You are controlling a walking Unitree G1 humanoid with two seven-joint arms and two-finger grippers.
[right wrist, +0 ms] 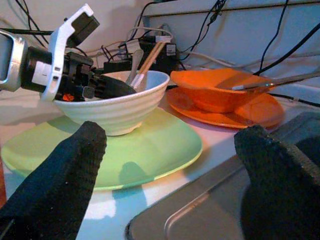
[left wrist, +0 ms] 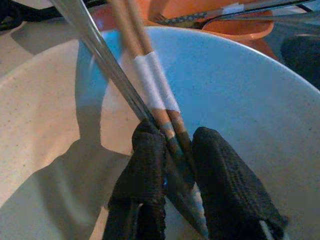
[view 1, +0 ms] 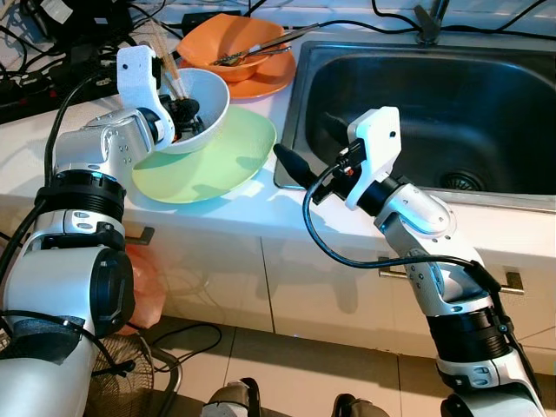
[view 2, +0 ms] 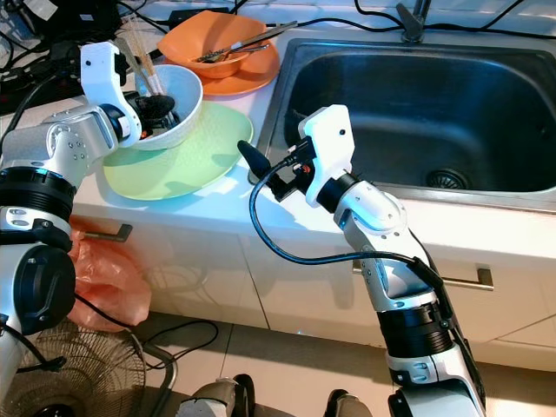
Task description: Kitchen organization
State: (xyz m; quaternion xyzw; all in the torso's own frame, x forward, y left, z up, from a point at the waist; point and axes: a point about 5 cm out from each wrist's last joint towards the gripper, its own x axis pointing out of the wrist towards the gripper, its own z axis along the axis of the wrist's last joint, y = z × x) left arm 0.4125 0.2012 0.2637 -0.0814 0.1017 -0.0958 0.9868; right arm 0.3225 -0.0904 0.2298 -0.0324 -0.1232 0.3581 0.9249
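White bowl (view 1: pixel 204 109), ribbed outside, sits on a pale green plate (view 1: pixel 217 165) on the desk (view 1: pixel 26 165), upper left of frame. Inside it stand wooden chopsticks (left wrist: pixel 150 80) wrapped with a white band, plus a metal utensil handle (left wrist: pixel 95 45).

My left tool (left wrist: pixel 172 165) reaches down into the bowl, fingers pinched narrow around the chopsticks.

My right tool (right wrist: pixel 170 165) hovers at frame centre over the sink (view 1: pixel 452 104) rim, fingers spread wide, holding nothing, pointing toward the bowl and plate.

Behind the bowl: orange bowl (view 1: pixel 230 43) on an orange plate (view 1: pixel 269 78), utensils (view 1: pixel 261 48) lying across it. Cables (view 1: pixel 52 52) crowd the upper left corner.
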